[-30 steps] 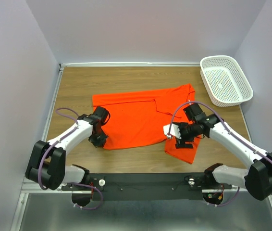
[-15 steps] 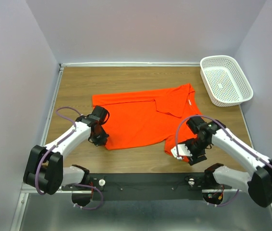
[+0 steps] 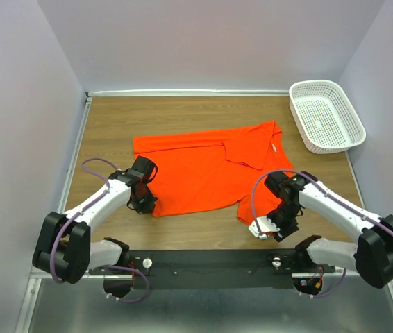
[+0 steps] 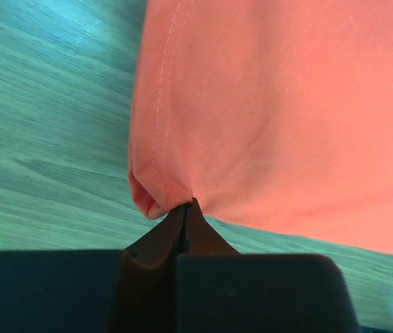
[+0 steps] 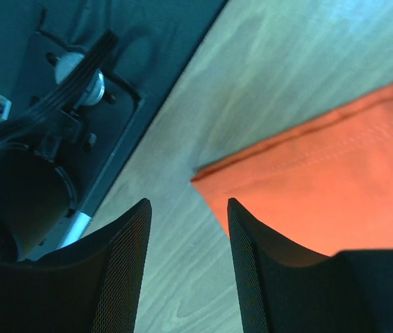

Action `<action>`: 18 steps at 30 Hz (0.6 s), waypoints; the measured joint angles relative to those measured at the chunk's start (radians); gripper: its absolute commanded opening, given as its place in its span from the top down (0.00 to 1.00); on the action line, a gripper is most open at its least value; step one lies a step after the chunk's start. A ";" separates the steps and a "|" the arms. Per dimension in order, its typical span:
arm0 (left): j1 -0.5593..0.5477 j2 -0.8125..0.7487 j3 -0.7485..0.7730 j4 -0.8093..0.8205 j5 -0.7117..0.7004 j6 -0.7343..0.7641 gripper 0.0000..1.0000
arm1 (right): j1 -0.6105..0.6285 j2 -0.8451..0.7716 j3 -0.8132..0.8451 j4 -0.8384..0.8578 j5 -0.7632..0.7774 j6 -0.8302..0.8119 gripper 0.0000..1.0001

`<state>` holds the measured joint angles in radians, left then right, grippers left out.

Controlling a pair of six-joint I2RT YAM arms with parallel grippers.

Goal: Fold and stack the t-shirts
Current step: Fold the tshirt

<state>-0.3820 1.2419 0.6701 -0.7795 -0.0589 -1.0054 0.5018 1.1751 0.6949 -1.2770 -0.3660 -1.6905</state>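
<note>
One orange-red t-shirt (image 3: pixel 203 166) lies spread on the wooden table, its right side folded over and a flap reaching toward the near edge. My left gripper (image 3: pixel 144 203) sits at the shirt's near-left corner. In the left wrist view it (image 4: pixel 186 206) is shut, pinching a bunched fold of the t-shirt (image 4: pixel 287 104). My right gripper (image 3: pixel 269 229) is at the flap's near corner. In the right wrist view it (image 5: pixel 188 216) is open, one finger over the t-shirt (image 5: pixel 335 180), the other over bare wood, with nothing held.
A white perforated basket (image 3: pixel 325 116) stands at the far right corner. The black mounting rail (image 3: pixel 210 262) runs along the near edge, and the right arm's base (image 5: pixel 57 104) shows close ahead of the right gripper. Walls enclose the table on three sides.
My right gripper has swung from over the shirt's right middle down to the flap's near corner, and its jaws have narrowed. The left gripper has stayed shut at its corner.
</note>
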 measured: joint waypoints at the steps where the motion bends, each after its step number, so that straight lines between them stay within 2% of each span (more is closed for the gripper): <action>1: 0.000 0.000 0.000 0.003 0.003 0.000 1.00 | 0.010 0.008 0.000 0.000 0.003 0.011 0.46; 11: 0.000 0.008 0.001 0.022 0.025 0.000 1.00 | 0.203 0.168 0.040 0.091 0.060 0.303 0.48; 18: 0.000 0.008 0.001 0.026 0.045 0.000 1.00 | 0.322 0.208 0.040 0.146 0.164 0.549 0.52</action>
<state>-0.3820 1.2499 0.6712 -0.7532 -0.0143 -1.0050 0.8238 1.3834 0.7353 -1.1305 -0.2016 -1.1412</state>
